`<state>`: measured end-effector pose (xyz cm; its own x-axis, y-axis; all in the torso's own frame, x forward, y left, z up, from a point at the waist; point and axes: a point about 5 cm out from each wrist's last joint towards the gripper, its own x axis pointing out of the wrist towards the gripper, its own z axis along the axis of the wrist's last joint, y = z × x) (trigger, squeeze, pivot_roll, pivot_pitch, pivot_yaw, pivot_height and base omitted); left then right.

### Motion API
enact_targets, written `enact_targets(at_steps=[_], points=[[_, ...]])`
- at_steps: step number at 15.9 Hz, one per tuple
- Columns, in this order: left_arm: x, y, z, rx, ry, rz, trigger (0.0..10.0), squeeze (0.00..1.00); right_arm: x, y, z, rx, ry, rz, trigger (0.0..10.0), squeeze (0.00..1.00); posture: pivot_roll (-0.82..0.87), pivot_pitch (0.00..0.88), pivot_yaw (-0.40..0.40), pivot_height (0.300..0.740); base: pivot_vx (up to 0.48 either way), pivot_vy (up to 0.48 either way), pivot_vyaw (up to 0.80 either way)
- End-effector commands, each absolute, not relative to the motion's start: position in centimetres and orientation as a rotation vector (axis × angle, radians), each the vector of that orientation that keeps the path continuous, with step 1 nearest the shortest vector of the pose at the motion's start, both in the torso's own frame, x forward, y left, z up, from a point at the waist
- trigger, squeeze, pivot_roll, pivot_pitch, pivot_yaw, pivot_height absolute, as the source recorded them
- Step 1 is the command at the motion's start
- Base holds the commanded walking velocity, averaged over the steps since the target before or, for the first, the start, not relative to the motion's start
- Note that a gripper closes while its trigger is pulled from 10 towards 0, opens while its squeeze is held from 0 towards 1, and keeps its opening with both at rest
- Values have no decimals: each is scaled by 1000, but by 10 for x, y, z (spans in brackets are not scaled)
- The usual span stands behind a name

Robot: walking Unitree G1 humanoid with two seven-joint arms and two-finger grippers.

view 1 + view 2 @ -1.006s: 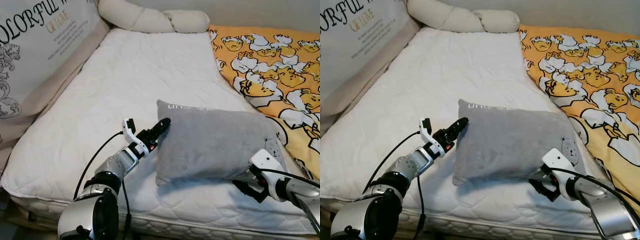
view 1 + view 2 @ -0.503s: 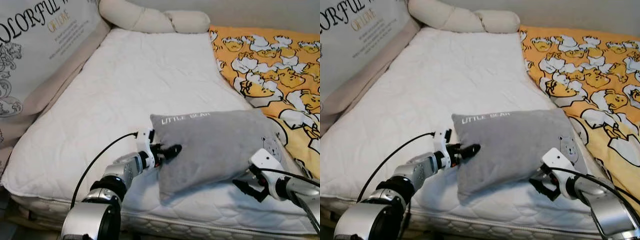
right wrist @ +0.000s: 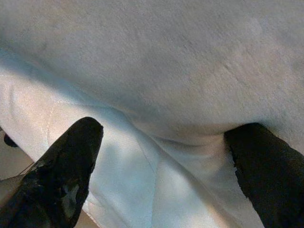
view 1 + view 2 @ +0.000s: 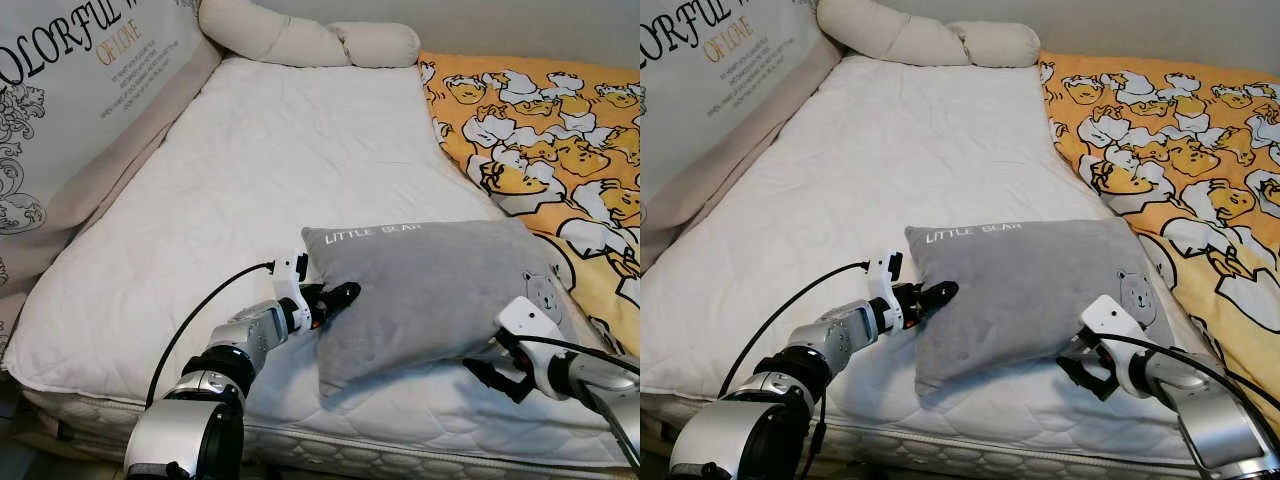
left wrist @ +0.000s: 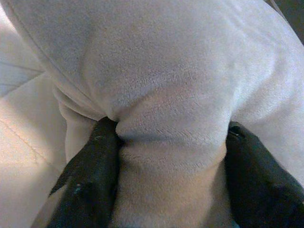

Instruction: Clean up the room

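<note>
- Pinching a fold of the grey pillow (image 4: pixel 430 285), the left gripper (image 5: pixel 164 142) is clenched on the fabric at the pillow's left edge; in the left wrist view the cloth bunches between its two black fingers (image 5: pixel 88 175).
- The pillow lies near the front edge of the mattress (image 4: pixel 270 160), toward its right front corner, with white lettering along its far edge and a small bear drawn at its right end.
- The pillow's right end touches or just overlaps the yellow patterned blanket (image 4: pixel 540 140), which covers the right side of the bed.
- The right gripper (image 3: pixel 166 156) sits at the pillow's front right corner, fingers spread wide and clasping nothing; one finger lies over the white mattress, the other at the pillow's underside.
- At the head of the mattress, a long cream bolster (image 4: pixel 300 38) lies across the far edge.
- Along the mattress's left edge stands a big printed cushion (image 4: pixel 70 90) with lettering.
</note>
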<state>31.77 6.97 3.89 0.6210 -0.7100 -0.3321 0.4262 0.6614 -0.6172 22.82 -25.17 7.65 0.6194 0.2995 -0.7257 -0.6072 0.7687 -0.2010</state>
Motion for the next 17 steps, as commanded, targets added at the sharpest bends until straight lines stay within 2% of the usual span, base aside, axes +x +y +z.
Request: enact_targets(at_steps=[1, 9, 13, 17], points=[[315, 60, 39, -518, 620, -727, 0, 0, 232, -250, 78, -473, 721, 545, 10000, 0, -126, 0, 0, 740, 0, 0, 0], [322, 58, 49, -510, 574, -758, 0, 0, 232, -248, 77, -472, 722, 551, 10000, 0, -122, 0, -3, 740, 0, 0, 0], [337, 58, 72, -525, 481, -769, 0, 0, 232, -245, 80, -470, 712, 558, 10000, 0, -124, 0, -1, 740, 0, 0, 0], [362, 72, 110, -497, 343, -738, 0, 0, 237, -246, 89, -491, 675, 545, 10000, 0, -131, 0, 7, 740, 0, 0, 0]])
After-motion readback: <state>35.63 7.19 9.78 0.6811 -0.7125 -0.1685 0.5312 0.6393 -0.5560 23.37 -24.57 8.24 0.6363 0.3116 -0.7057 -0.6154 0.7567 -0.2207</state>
